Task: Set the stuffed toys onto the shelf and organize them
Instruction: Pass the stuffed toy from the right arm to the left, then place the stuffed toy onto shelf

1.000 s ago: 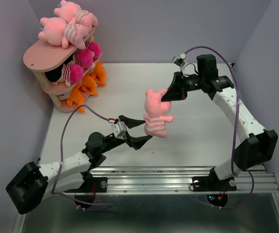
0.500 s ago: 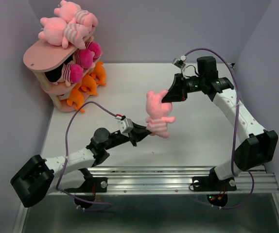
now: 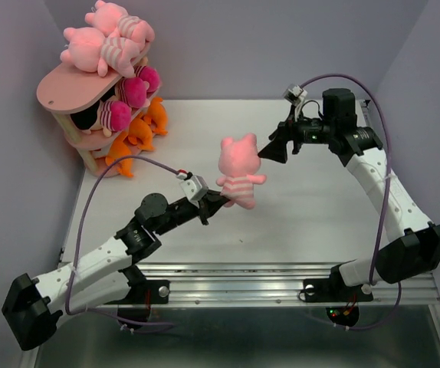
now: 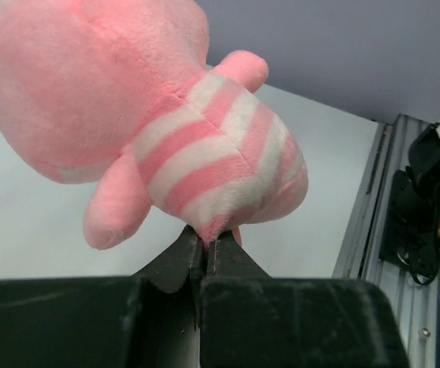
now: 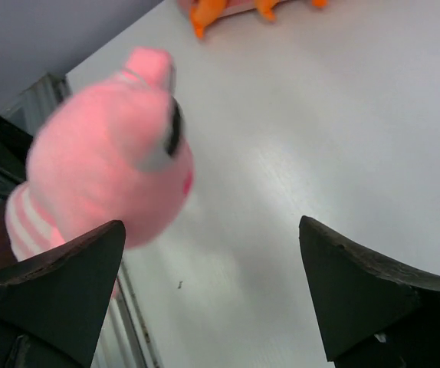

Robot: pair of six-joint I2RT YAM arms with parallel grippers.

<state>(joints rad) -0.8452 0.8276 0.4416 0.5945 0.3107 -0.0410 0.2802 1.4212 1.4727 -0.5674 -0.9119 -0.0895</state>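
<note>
Pinching the pink striped toy (image 3: 237, 172), the left gripper (image 3: 215, 202) is clenched; right gripper (image 3: 264, 152) gapes.

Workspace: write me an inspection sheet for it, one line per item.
Surface: white table, no spills seen.
Job's things: pink striped toy held in the air; pink shelf at far left carries pink toys on top, magenta-clothed dolls in the middle, orange toys at the bottom.
Clutter: nothing seen.
Grippers: left gripper shut on the pink striped toy's bottom; right gripper open beside its head.
Cables: a purple cable loops along each arm.
Surroundings: lavender walls; metal rail at the near edge.
</note>
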